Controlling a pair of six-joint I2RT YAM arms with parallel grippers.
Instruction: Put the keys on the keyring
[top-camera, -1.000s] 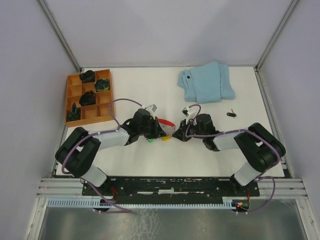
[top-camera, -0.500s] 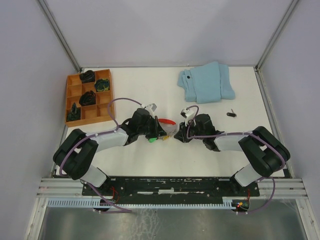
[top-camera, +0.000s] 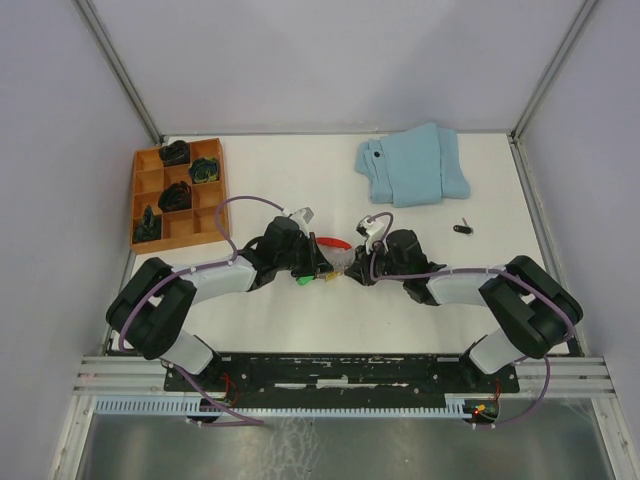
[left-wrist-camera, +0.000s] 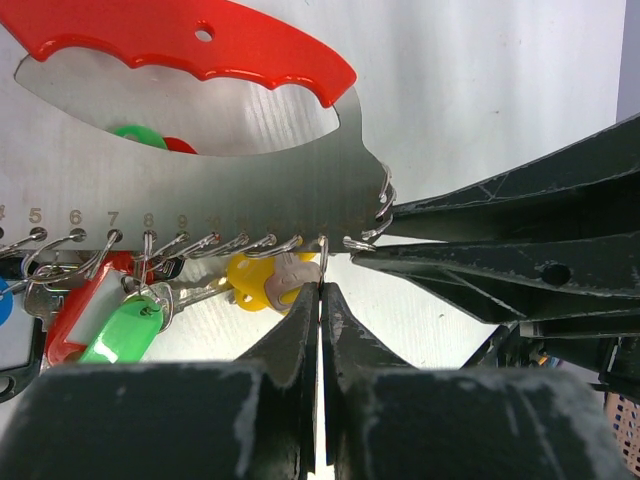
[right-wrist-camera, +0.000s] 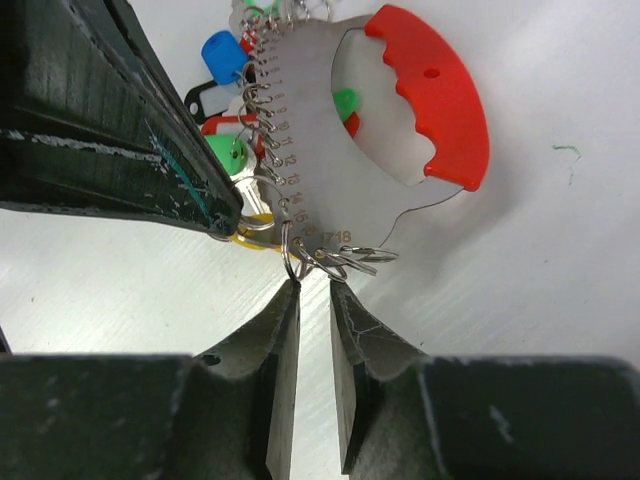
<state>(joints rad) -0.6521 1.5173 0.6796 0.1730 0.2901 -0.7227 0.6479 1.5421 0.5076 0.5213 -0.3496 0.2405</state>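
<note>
The keyring (left-wrist-camera: 300, 190) is a grey metal plate with a red grip (top-camera: 335, 243) and a row of numbered holes carrying wire rings. It lies between the two arms. The keys, among them a yellow one (left-wrist-camera: 250, 280), a green one (left-wrist-camera: 125, 335) and a blue one (right-wrist-camera: 222, 55), hang from those rings. My left gripper (left-wrist-camera: 320, 288) is shut on a wire ring at the plate's lower edge. Facing it, my right gripper (right-wrist-camera: 313, 285) stands open by a narrow gap with nothing between its fingers. Its tips sit just under the cluster of loose rings (right-wrist-camera: 345, 258) at the plate's corner.
An orange compartment tray (top-camera: 180, 240) with dark lumps sits at the back left. A folded light-blue cloth (top-camera: 412, 165) lies at the back right. A small dark object (top-camera: 461, 229) lies on the table behind the right arm.
My right gripper has stayed by the keyring's corner, and its jaws have parted slightly. The left gripper and the keyring have stayed where they were.
</note>
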